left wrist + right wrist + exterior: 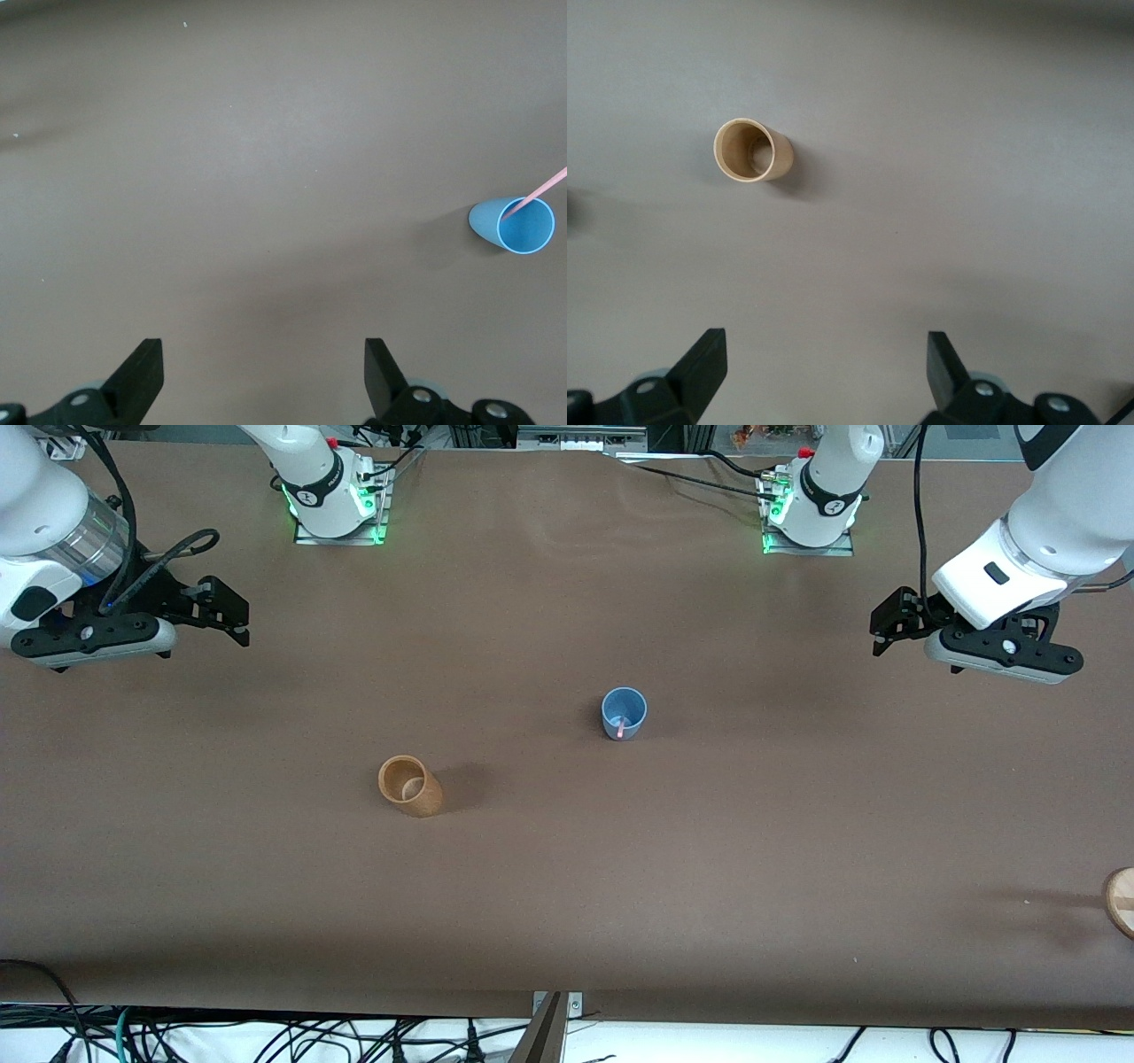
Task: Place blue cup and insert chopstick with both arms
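The blue cup (pixel 624 712) stands upright near the middle of the table, with the pink chopstick (pixel 623 727) leaning inside it. In the left wrist view the blue cup (pixel 516 226) shows with the chopstick (pixel 542 190) sticking out over its rim. My left gripper (pixel 886 624) is open and empty, up in the air over the left arm's end of the table; its fingertips frame bare table in its wrist view (pixel 263 365). My right gripper (pixel 232 613) is open and empty over the right arm's end; its wrist view (pixel 827 359) shows bare table between the jaws.
A tan-brown cup (pixel 409 786) stands nearer to the front camera than the blue cup, toward the right arm's end; it shows in the right wrist view (pixel 752 151). A round wooden object (pixel 1122 901) lies at the table edge at the left arm's end.
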`<state>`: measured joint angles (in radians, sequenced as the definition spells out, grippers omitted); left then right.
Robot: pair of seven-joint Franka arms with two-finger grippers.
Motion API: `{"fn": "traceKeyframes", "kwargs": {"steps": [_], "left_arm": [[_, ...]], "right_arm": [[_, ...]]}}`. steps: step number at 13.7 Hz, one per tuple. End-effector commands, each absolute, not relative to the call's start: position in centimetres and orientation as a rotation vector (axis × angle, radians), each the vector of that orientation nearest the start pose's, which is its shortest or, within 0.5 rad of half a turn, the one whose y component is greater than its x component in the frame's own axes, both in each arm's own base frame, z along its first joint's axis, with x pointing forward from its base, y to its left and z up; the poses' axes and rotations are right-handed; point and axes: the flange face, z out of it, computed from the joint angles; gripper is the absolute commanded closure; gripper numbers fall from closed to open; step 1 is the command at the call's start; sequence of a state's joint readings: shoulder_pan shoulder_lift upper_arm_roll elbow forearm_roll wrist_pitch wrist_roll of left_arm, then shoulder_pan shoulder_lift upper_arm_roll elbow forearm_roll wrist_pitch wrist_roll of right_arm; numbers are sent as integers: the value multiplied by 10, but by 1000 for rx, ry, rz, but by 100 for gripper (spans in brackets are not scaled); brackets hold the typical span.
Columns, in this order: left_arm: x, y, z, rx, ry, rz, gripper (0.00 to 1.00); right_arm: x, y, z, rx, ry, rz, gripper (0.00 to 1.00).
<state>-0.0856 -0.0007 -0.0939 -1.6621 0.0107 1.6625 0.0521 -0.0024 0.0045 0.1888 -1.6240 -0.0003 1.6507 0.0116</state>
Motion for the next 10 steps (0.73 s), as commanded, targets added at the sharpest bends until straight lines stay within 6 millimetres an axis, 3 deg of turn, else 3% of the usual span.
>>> {"fn": "traceKeyframes", "kwargs": {"steps": [1, 10], "left_arm": [[556, -103, 595, -3125, 375, 10, 0], [557, -100, 594, -3124, 375, 15, 0]], "right_arm": [[541, 100, 610, -3115, -290, -31, 0], [537, 99, 610, -3118, -286, -28, 0]]}}
